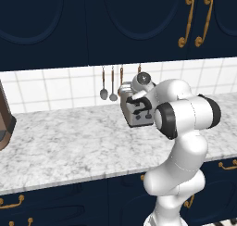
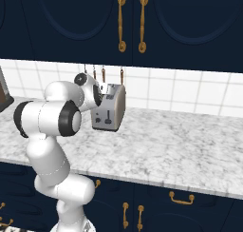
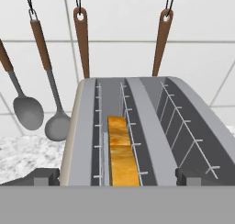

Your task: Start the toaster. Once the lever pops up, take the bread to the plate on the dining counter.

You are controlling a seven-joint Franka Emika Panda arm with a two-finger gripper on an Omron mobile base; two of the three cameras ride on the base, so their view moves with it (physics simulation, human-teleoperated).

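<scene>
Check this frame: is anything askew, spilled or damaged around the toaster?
Nothing stands out. The toaster stands upright on the marble counter, the bread sits straight in its left slot, and the utensils hang in order on the tiled wall behind.

Flat, even rendered light fills all views, bright on the white tiled wall point(image 2: 190, 91) and dim on the navy cabinets point(image 1: 46, 21). Shadows are faint; the arm point(image 1: 185, 141) carries soft sheen. Edges look slightly soft, without glare or warping.
</scene>
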